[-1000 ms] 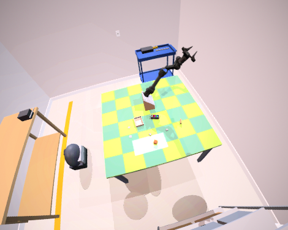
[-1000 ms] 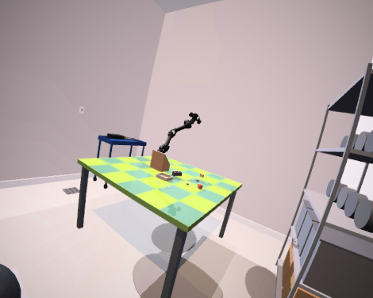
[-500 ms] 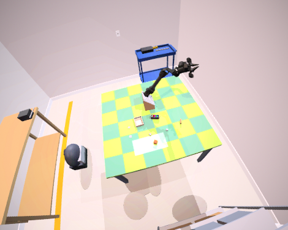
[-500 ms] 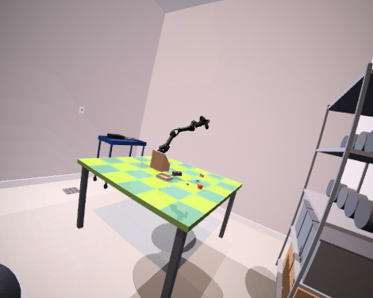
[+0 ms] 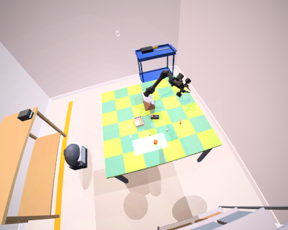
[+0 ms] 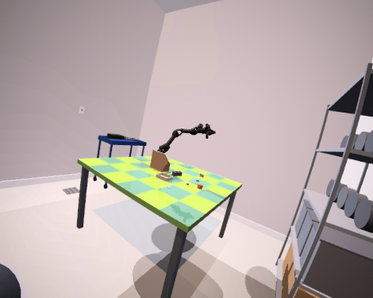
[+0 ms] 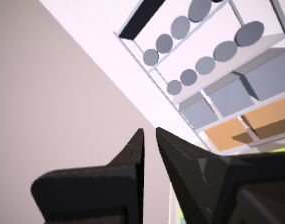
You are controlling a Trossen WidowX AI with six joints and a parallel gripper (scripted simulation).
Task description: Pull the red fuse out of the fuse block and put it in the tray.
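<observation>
The dark fuse block (image 5: pixel 155 117) (image 6: pixel 177 173) stands on the checkered table with several small coloured fuses in it. Red shows among them, but single fuses are too small to tell apart surely. The shallow pale tray (image 5: pixel 140 125) (image 6: pixel 164 178) lies beside the block, to its left in the top view. My gripper (image 5: pixel 190 91) (image 6: pixel 214 132) (image 7: pixel 149 132) is held high above the table, well away from block and tray. Its fingers are nearly together, with a narrow gap and nothing between them. The wrist view shows neither block nor tray.
A brown wedge-shaped stand (image 5: pixel 149 106) (image 6: pixel 159 160) is under the arm's base, behind the block. A white sheet (image 5: pixel 142 148) bears an orange-red cube (image 5: pixel 155 142) (image 6: pixel 200 186). A small orange piece (image 5: pixel 180 121) (image 6: pixel 201 175) and several tiny pale cubes lie around.
</observation>
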